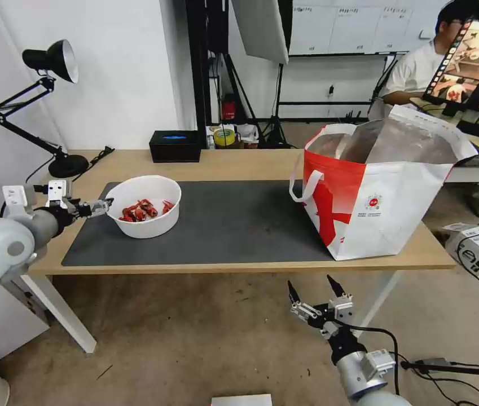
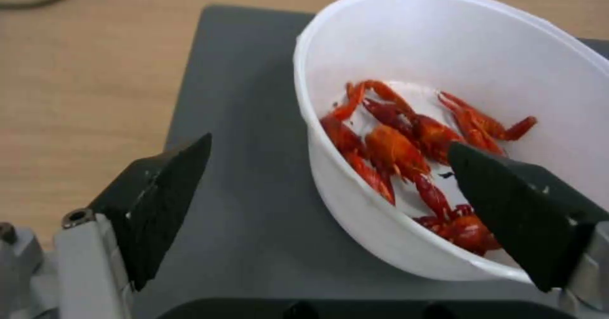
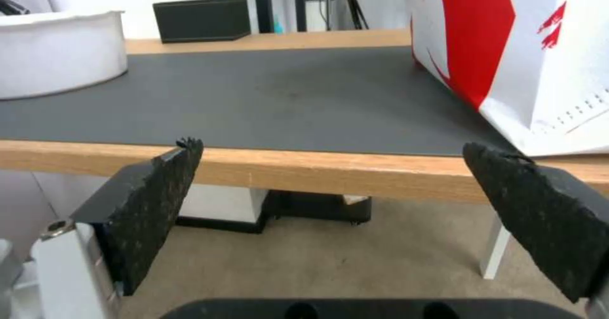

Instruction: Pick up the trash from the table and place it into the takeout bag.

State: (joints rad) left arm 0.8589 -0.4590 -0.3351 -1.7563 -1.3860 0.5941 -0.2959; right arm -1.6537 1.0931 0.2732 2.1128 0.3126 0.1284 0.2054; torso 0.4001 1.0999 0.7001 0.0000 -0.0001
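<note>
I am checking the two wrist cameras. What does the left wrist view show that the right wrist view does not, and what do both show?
Left wrist view: red crayfish shells inside the white bowl, with the open left gripper straddling its rim.
Right wrist view: the takeout bag, black box, the table's front edge, and the open right gripper below it.
Both: the bowl and grey mat.

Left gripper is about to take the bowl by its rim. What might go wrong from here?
The left gripper is open astride the near rim of the white bowl, one finger over the loose crayfish shells; a thin-wall pinch may tilt it and spill them on the mat. The takeout bag stands far across the table; its raised flap could catch the bowl.
</note>
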